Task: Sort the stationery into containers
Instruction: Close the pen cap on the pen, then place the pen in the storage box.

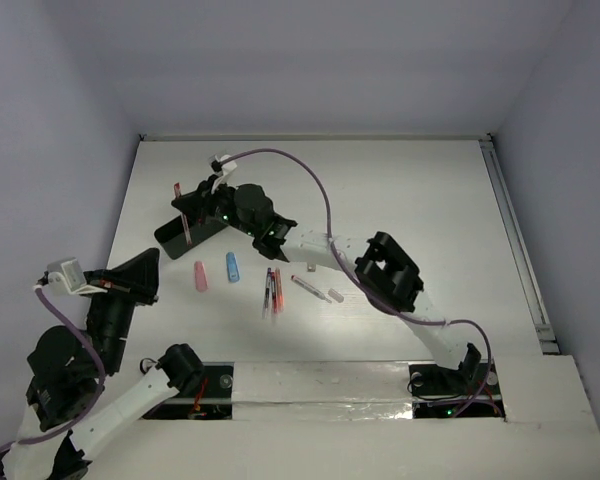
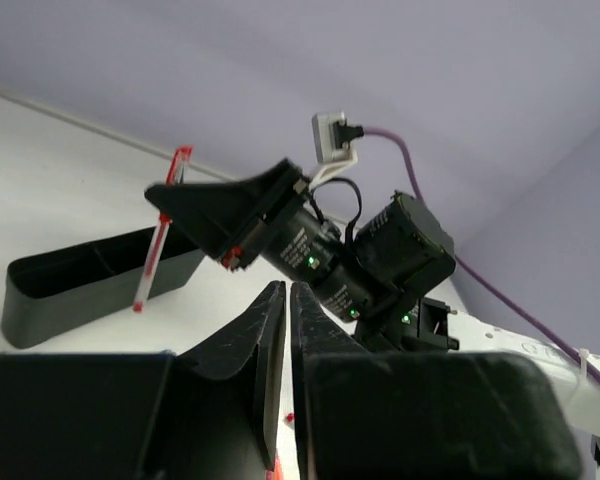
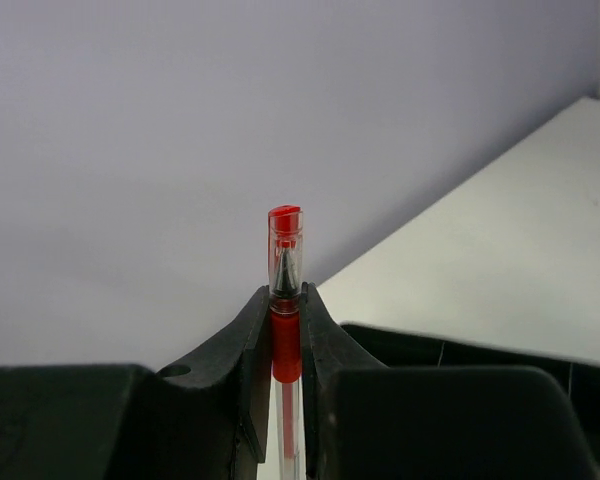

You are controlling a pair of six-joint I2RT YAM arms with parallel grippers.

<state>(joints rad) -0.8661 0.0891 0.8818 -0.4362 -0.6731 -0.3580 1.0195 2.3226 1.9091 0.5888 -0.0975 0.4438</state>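
Right gripper (image 3: 285,300) pinches a red-capped clear plastic pen (image 3: 285,240) between narrowly parted black jaws. Directly beneath it lies the long black rectangular box (image 2: 70,290). The pen stands steeply, tip up, away from the box, its axis across the box's length. Left gripper (image 2: 288,295), farther away, is pressed closed, apparently empty. Some loose pens (image 1: 272,288) lie close together. No writing is legible.

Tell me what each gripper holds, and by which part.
Right gripper: red pen, pinched near its capped end. Left gripper: shut, nothing visibly held.
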